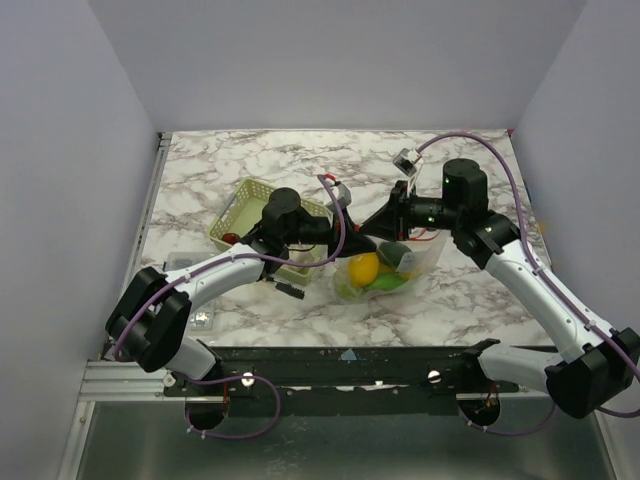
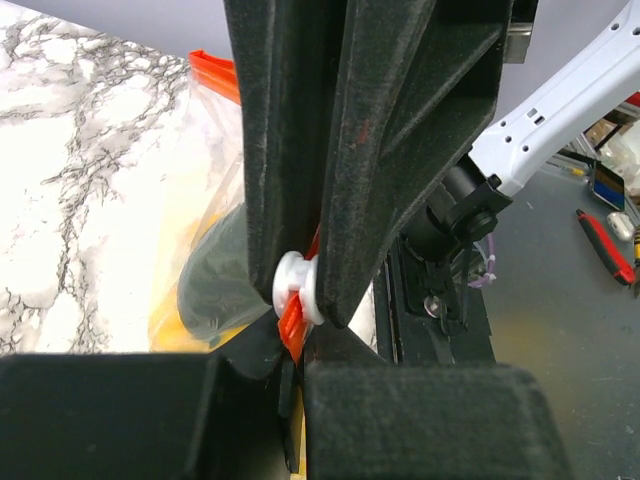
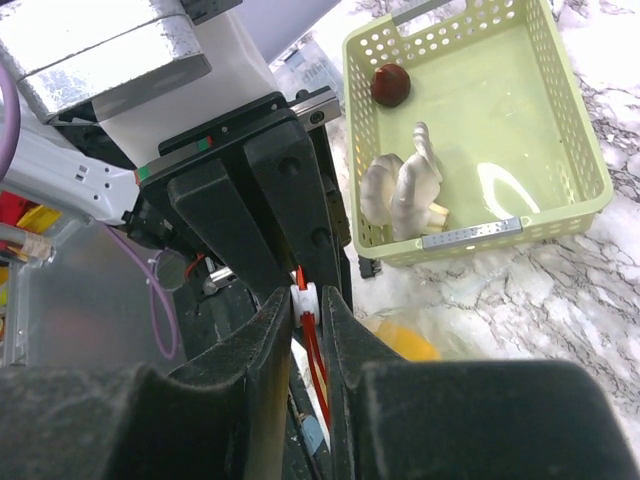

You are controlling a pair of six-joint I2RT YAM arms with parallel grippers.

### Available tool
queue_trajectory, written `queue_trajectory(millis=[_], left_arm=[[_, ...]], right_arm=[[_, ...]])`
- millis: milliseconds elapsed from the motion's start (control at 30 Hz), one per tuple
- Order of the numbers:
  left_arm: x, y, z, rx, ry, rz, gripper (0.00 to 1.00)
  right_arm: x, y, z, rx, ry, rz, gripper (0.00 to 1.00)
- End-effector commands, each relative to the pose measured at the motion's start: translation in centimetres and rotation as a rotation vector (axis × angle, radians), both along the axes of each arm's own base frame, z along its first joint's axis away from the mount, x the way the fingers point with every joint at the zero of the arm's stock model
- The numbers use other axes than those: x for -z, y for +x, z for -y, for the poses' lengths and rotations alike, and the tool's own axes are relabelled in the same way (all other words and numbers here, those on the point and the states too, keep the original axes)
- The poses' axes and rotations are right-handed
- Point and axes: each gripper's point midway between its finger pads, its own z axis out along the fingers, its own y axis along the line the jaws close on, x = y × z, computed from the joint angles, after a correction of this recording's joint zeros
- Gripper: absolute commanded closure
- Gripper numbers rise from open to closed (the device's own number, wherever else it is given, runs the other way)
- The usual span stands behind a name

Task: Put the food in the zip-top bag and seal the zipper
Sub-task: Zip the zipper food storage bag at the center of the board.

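Over the table: food (image 1: pixel 366 268) lay in bag (image 1: pixel 420 262), left gripper (image 1: pixel 345 232) and right gripper (image 1: pixel 383 226) meeting at its top | left wrist: fingers clamped tight on zipper (image 2: pixel 290 325) | right wrist: narrow pinch on zipper; red piece (image 3: pixel 390 85) sat in basket (image 3: pixel 480 236); we judged sealing unfinished.

No legible text, labels or numbers

Over the zip-top bag (image 1: pixel 424 260), left gripper (image 1: pixel 348 231) and right gripper (image 1: pixel 376 228) meet
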Motion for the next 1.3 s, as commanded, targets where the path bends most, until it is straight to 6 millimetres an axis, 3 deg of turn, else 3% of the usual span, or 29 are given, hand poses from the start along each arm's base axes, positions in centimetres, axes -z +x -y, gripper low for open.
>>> queue_trajectory(millis=[0, 200, 300, 400, 600, 767, 1033, 1267], left_arm=[[-1.2, -0.7, -0.1, 0.045, -0.042, 0.046, 1.0], [-0.9, -0.7, 0.0, 0.047, -0.037, 0.038, 1.0], [-1.0, -0.6, 0.0, 0.04, -0.038, 0.034, 1.0], [-0.8, -0.1, -0.3, 0.019, -0.044, 0.027, 1.0], [-1.2, 0.5, -1.6, 0.023, -0.103, -0.009, 1.0], [-1.0, 0.5, -1.8, 0.035, -0.101, -0.011, 1.0], [-0.3, 1.6, -1.5, 0.006, -0.065, -0.063, 1.0], [-0.5, 2.1, -1.5, -0.014, -0.047, -0.032, 1.0]], right_arm=[[-0.6, 0.6, -0.4, -0.001, 0.028, 0.014, 0.78], [-0.7, 0.6, -0.6, -0.01, 0.036, 0.007, 0.78], [-0.4, 1.3, -0.2, 0.038, 0.014, 0.008, 0.99], [0.3, 2.0, 0.9, 0.128, -0.041, 0.006, 0.99], [0.3, 0.7, 3.0, 0.196, -0.092, 0.037, 1.0], [1.5, 0.3, 5.0, 0.293, -0.157, 0.011, 1.0], [1.0, -2.2, 6.0, 0.299, -0.145, -0.015, 1.0], [0.4, -3.8, 8.3, 0.388, -0.185, -0.04, 1.0]])
